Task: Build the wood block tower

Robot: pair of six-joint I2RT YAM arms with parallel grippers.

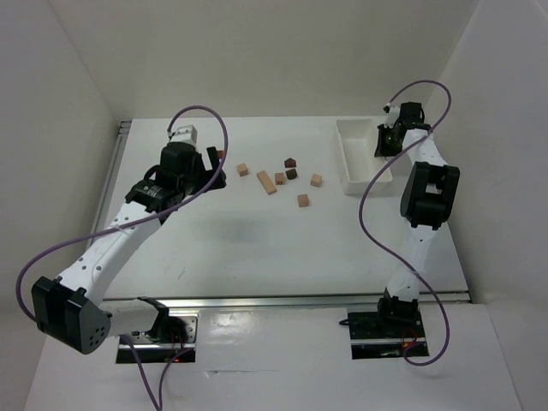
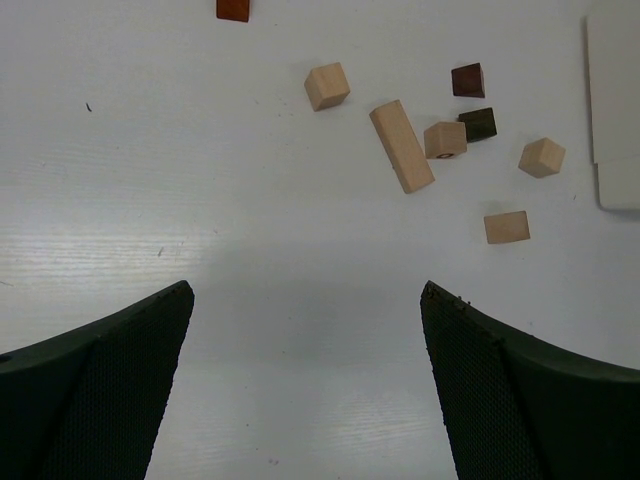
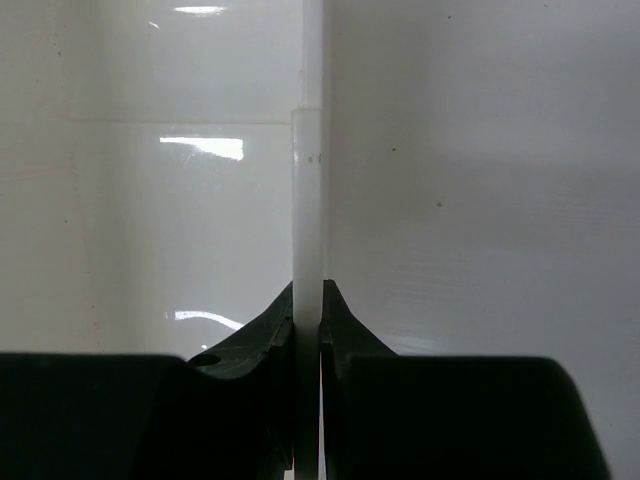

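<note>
**Blocks scattered mid-table; left jaws wide, right jaws pinched on the tray wall**

The left arm [image 1: 111,248] runs from its elbow at the near-left corner up across the table [image 1: 257,248], its wrist bent toward the middle. The left gripper [image 1: 212,164] stands released, holding nothing; its wrist view shows bare table between the two dark fingers [image 2: 120,380].

An orange-brown block [image 1: 221,154] sits just beside that gripper. Right of it, the wooden blocks [image 1: 266,181] lie scattered singly at the table's middle. The left wrist view separates them clearly: a long pale block [image 2: 401,146], several beige and tan cubes, and two dark brown pieces [image 2: 467,80].

Farther right lies the white tray [image 1: 347,163]. The right arm [image 1: 425,197] rises from its base, folds and reaches to the tray's right side. The overhead view hides the right gripper [image 1: 387,137] jaws, but the right wrist view shows them clenched on the tray's thin upright wall [image 3: 308,200].
</note>
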